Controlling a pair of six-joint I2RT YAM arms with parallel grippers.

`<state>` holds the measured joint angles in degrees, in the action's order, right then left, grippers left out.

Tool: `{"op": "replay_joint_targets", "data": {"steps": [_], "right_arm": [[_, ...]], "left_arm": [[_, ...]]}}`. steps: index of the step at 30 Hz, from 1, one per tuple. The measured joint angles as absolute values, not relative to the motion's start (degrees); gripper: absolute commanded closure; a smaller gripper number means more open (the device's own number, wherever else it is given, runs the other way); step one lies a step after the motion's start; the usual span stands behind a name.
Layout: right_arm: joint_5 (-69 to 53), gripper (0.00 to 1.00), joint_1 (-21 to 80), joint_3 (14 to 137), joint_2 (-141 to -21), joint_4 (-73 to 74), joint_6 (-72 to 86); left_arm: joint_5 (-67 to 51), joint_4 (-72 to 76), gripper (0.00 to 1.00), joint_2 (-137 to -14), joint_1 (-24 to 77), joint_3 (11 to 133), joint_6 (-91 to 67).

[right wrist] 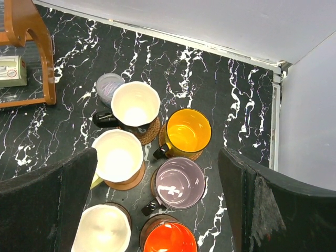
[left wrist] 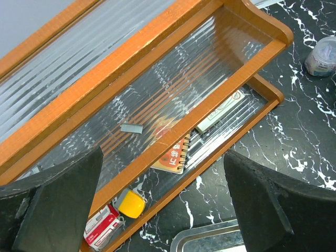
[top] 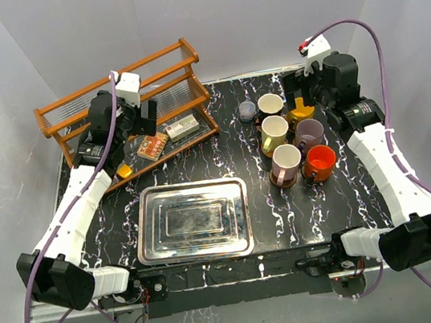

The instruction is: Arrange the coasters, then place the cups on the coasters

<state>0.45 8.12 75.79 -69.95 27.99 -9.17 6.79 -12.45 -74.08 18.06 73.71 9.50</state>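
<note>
Six cups (top: 274, 131) stand packed close at right. An open strip of table (top: 239, 156) separates them from the wooden rack (top: 70, 112) and metal tray (top: 194, 220).

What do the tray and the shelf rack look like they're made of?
The tray looks like polished metal, likely stainless steel: silvery with mirror-like reflections. The rack looks like varnished orange-brown wood, its shelves ribbed see-through panels, glass or plastic.

Bright, even, diffuse light fills the scene. The tray (top: 194, 220) shows dull, smeared reflections on its floor. Right of the tray, the cups (top: 290, 146) cast only short, soft shadows on the glossy table (top: 238, 150). Behind the tray, the rack's ribbed panels (top: 176, 96) catch pale streaks. In the wrist views the left fingers (left wrist: 52, 205) and right fingers (right wrist: 283, 210) look soft and unfocused.
</note>
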Motion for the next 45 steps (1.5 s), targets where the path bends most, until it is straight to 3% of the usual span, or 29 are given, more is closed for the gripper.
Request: {"op": "replay_joint_targets", "data": {"steps": [16,45], "right_arm": [[-0.03,0.02,7.97,75.48,-70.19,25.5,-8.88],[-6.07,0.02,3.25,73.21,-65.98,25.91,-8.62]], "left_arm": [[7.79,-11.14,0.01,-77.21,17.17,74.15,4.91],[1.15,-15.35,0.01,-68.38,13.54,72.31,7.49]]}}
